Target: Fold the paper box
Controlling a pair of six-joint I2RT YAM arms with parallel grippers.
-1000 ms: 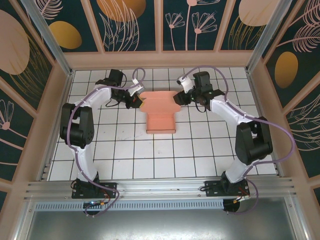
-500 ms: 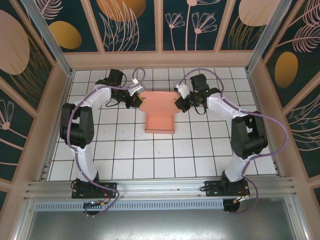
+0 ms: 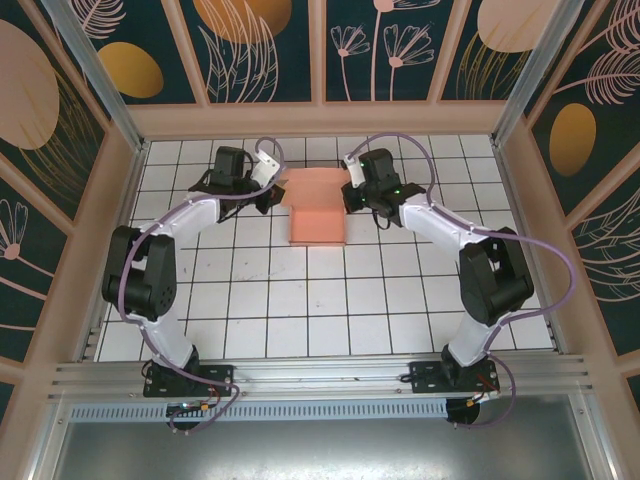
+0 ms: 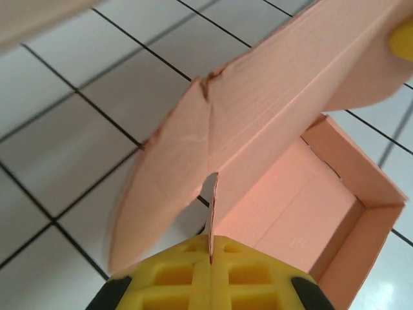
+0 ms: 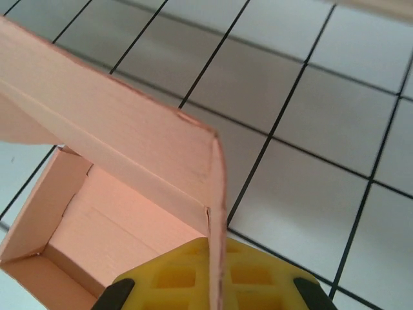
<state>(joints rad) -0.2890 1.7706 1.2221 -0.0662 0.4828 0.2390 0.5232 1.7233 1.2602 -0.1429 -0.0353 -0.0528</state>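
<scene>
The left gripper point(image 4: 210, 258) is closed: a thin edge of salmon cardboard stands between its yellow pads point(image 4: 174, 274), so it pinches the side flap point(image 4: 168, 168) at the left end of the lid. The right gripper point(image 5: 210, 258) is closed in the same way on the flap edge at the right end. Between the two hands the lid panel point(image 4: 290, 84) stretches as one long strip, and its long axis goes from left to right, from one gripper to the other.

Under this panel, toward the near side, the tray part of the paper box point(image 3: 315, 212) lies open on the tiled table point(image 3: 300, 300), its walls upright. In the top view the box sits at the far middle of the table, and each arm reaches it from its own side, so neither is nearer. I judge that the coming move must turn the lid forward and down over the tray, both hands together, because the tray lies below and in front of the pinched edges.
</scene>
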